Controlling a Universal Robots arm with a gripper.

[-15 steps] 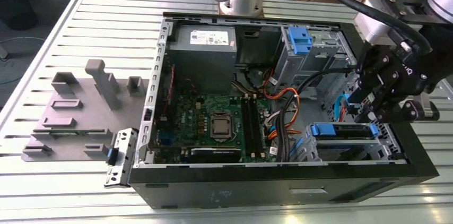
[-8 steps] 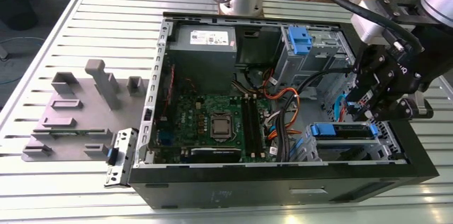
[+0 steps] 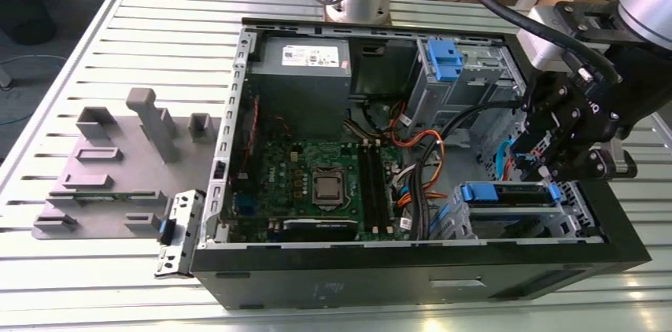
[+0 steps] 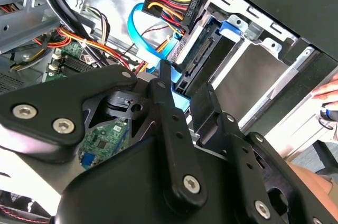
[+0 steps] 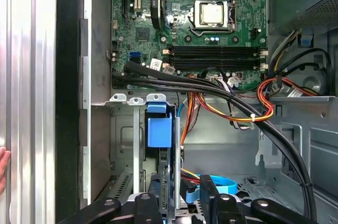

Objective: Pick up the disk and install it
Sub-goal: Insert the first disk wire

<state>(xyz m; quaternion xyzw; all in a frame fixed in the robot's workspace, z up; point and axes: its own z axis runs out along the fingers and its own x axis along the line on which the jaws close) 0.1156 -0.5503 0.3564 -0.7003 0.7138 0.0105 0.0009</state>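
**End effector.** The end effector (image 3: 556,160) is above the open computer case (image 3: 399,269), at the exterior view's right, above the lower drive bay (image 3: 575,214). Its fingers (image 5: 210,195) stand moderately apart, one on either side of the connector end of the disk (image 4: 203,57). The first wrist view shows a clear gap between the disk and one finger, so nothing is clamped. Whether the other finger touches the disk cannot be determined.

**Disk.** The disk sits in the lower drive bay and is seen edge-on in the first wrist view. Its blue end tab (image 5: 159,129) is at the end away from the end effector. A blue data cable (image 4: 138,28) loops just beside the connector end.

**Case interior.** A black cable bundle (image 5: 211,89) crosses between the bay and the motherboard (image 5: 211,23). Farther in are the taller drive cage (image 3: 443,60) and the grey power-supply box (image 3: 304,64).

**Surroundings.** The case rests on a slatted metal counter (image 3: 63,285). A grey fixture (image 3: 105,167) lies on the counter at the exterior view's left, apart from the case. A person's hand (image 5: 2,168) rests at the counter's edge.
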